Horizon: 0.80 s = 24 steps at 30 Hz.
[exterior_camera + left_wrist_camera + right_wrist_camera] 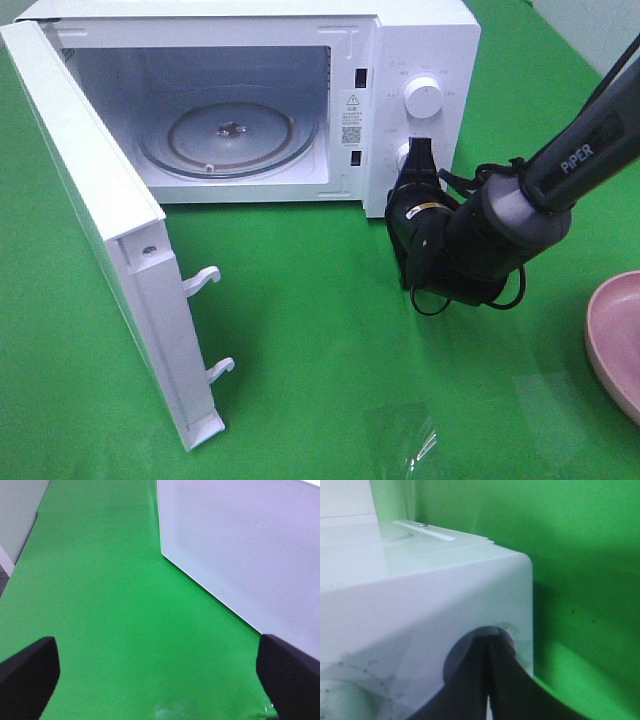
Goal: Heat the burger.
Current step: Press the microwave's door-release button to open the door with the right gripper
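The burger is out of view in every frame. The white microwave (400,50) stands open, its door (90,220) swung out to the left and its glass turntable (228,135) bare. My right gripper (420,150) is shut, its tips together against the lower knob (462,655) on the control panel, below the upper knob (425,98). In the right wrist view the closed right gripper (489,642) meets that knob's face. My left gripper (157,680) is open over the green cloth beside the door (240,545), its fingers (27,675) spread wide.
A pink plate (615,335) sits at the right edge of the table with nothing showing on it. The open door juts toward the front left. Green cloth (320,330) covers the table in front of the microwave.
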Tool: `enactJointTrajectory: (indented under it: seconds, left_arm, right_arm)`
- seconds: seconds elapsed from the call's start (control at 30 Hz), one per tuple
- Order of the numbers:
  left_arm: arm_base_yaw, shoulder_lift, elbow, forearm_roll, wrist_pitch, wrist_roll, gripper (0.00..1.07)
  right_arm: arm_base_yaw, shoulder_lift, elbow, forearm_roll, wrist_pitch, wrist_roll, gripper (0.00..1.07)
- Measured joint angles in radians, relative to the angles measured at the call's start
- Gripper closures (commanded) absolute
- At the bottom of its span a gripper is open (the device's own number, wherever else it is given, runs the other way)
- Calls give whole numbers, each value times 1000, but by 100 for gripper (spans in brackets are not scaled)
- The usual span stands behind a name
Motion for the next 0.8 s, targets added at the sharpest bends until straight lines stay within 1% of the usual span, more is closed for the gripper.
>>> enactJointTrajectory:
  seconds: [0.1, 0.23, 0.3, 0.4, 0.5, 0.67, 0.73, 0.8]
  left_arm:
    - [0, 0, 0, 0, 0, 0, 7]
    - [0, 0, 0, 0, 0, 0, 7]
    - [0, 0, 0, 0, 0, 0, 7]
    - [0, 0, 0, 0, 0, 0, 7]
    - [0, 0, 0, 0, 0, 0, 7]
    - [0, 0, 0, 0, 0, 0, 7]
    - [0, 0, 0, 0, 0, 0, 7]
    - [0, 0, 0, 0, 0, 0, 7]
  right_arm:
    - [0, -1, 3, -1, -1, 1, 107]
    - [-1, -9, 22, -32, -12, 1, 107]
    - [-5, -34, 52, -55, -23, 1, 107]
    - [-5, -40, 59, -58, -23, 1, 107]
    - [-5, -76, 96, -79, -15, 1, 107]
    - [-5, -108, 126, -99, -11, -1, 107]
    - [-6, -126, 141, -102, 7, -10, 107]
    - [-7, -169, 174, -129, 66, -53, 107]
